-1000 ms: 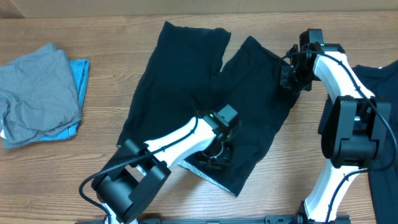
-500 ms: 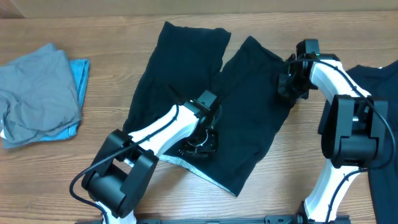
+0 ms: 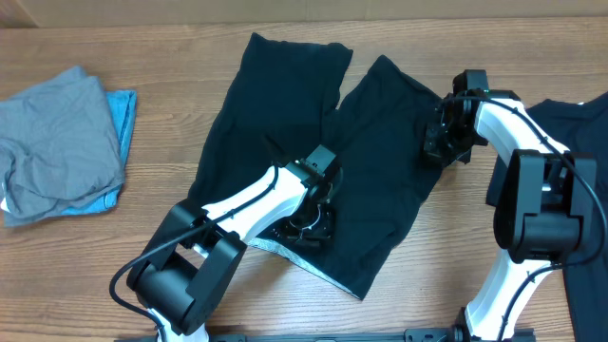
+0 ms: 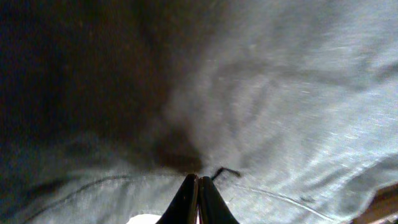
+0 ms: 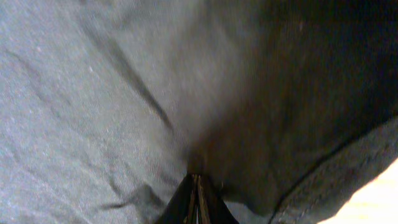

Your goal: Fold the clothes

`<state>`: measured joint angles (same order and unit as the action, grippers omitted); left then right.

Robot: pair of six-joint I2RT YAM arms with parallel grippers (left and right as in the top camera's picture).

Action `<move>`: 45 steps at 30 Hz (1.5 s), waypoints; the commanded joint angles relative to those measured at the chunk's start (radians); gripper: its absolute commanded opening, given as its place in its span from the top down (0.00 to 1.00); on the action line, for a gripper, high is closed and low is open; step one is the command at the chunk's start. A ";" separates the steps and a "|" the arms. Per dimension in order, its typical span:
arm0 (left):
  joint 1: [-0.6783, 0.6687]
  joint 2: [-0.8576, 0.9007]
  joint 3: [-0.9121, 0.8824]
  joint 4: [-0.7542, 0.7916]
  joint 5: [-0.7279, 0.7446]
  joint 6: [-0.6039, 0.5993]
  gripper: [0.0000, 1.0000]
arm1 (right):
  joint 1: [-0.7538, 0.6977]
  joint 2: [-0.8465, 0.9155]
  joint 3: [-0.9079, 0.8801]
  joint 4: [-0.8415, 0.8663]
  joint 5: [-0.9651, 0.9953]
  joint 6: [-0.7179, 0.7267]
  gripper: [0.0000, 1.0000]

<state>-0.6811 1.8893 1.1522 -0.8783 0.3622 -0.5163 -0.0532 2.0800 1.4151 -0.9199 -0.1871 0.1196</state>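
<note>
I see the black pants (image 3: pixel 275 114) spread flat in the middle of the table (image 3: pixel 142 247), with both legs pointing toward the far edge and splayed in a V. My left gripper (image 3: pixel 309 220) is down on the near part of the pants, close to the waist, where a pale strip shows along the edge. In its wrist view the jaws are pressed together with a small pucker of cloth pinched at the tips and creases running out from that spot. My right gripper (image 3: pixel 445 142) sits on the outer edge of the right-hand leg. It is also fully closed and nips a fold of the same dark cloth. A grey garment (image 3: pixel 57 133) lies crumpled at the far left on a light-blue piece (image 3: pixel 122 109). Another black garment (image 3: pixel 579 123) lies at the right edge.
</note>
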 commanded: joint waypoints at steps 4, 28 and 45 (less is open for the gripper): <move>0.002 -0.025 -0.090 0.023 -0.038 0.011 0.95 | 0.000 0.041 -0.088 -0.051 0.030 0.068 0.96; 0.193 -0.025 -0.101 -0.101 -0.266 0.058 0.91 | 0.000 0.041 -0.308 -0.109 0.030 0.192 0.95; 0.259 -0.047 -0.028 -0.010 0.378 0.224 0.93 | 0.002 0.041 -0.329 -0.134 0.056 0.244 0.95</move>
<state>-0.4015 1.8626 1.0866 -0.9047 0.5064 -0.3355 -0.0589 1.9800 1.1408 -1.0779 -0.3962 0.3473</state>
